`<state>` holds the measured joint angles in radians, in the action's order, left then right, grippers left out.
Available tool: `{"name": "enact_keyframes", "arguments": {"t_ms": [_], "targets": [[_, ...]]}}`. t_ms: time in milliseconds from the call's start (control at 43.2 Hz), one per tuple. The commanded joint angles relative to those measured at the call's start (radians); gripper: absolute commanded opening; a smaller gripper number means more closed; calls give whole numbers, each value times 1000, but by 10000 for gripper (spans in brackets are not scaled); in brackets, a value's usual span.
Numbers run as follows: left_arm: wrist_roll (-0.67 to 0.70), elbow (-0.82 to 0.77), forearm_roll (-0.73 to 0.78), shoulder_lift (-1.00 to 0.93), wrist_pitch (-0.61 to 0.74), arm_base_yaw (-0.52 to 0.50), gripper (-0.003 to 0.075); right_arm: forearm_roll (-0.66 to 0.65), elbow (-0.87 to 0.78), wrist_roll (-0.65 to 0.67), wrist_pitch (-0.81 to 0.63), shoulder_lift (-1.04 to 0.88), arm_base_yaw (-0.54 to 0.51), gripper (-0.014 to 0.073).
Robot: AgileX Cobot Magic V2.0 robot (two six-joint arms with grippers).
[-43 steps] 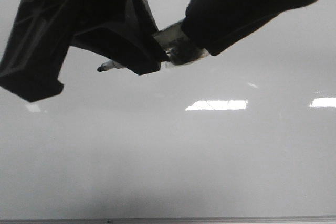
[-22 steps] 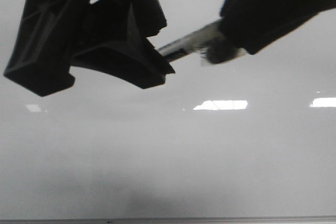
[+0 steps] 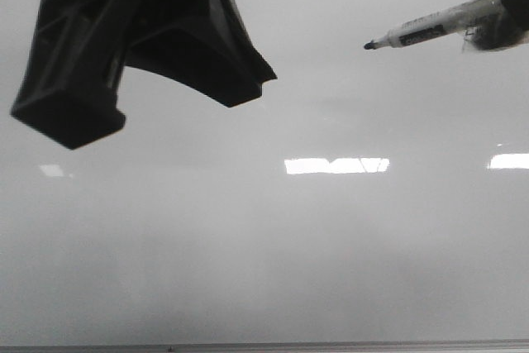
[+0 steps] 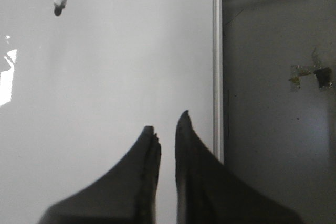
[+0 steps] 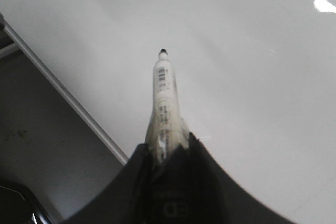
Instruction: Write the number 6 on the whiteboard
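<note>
Right end effector (image 5: 167,153): fingers clamped on a white marker (image 5: 165,90), uncapped, black tip out front. Barrel carries a barcode and a dark printed label band, text too blurred to read. Some translucent wrap or tape sits around the barrel at the grip.

Front view: marker (image 3: 430,31) enters from about 2 o'clock, tip pointing toward 9 o'clock, slightly down. Whether the tip touches the board, cannot tell.

Left end effector (image 4: 167,140): fingers nearly together, narrow slit between them, holding nothing. Front view puts it at 10 o'clock, well apart from the marker tip.

Whiteboard (image 3: 273,254) fills the view, glossy pale grey, thin metal edge strip (image 4: 217,61) along its side. No number 6 on it, surface unmarked, only bright rectangular light reflections (image 3: 335,165).
</note>
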<state>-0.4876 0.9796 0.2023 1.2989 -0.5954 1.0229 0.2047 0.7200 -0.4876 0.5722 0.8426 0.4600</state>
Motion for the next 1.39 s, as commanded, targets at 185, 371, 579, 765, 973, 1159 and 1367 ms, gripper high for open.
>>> {"name": "enact_keyframes", "arguments": {"t_ms": [185, 371, 579, 765, 973, 1159, 1367], "targets": [[13, -122, -181, -267, 210, -107, -20, 7, 24, 0, -108, -9, -7, -69], [13, -339, -325, -543, 394, -122, -20, 20, 24, 0, -192, 41, -7, -69], [13, -511, -369, -785, 421, -122, -20, 79, 49, 0, -406, 189, -7, -69], [13, -545, -369, -860, 421, -122, -20, 119, 162, 0, -567, 363, -7, -69], [13, -545, -369, -860, 421, -122, -20, 140, 266, 0, -572, 509, -5, -69], [13, -545, -369, -860, 421, -122, -20, 138, 300, -1, -507, 593, 52, -69], [13, -545, -369, -860, 421, -122, -20, 137, 298, -5, -373, 658, 98, -69]]}}
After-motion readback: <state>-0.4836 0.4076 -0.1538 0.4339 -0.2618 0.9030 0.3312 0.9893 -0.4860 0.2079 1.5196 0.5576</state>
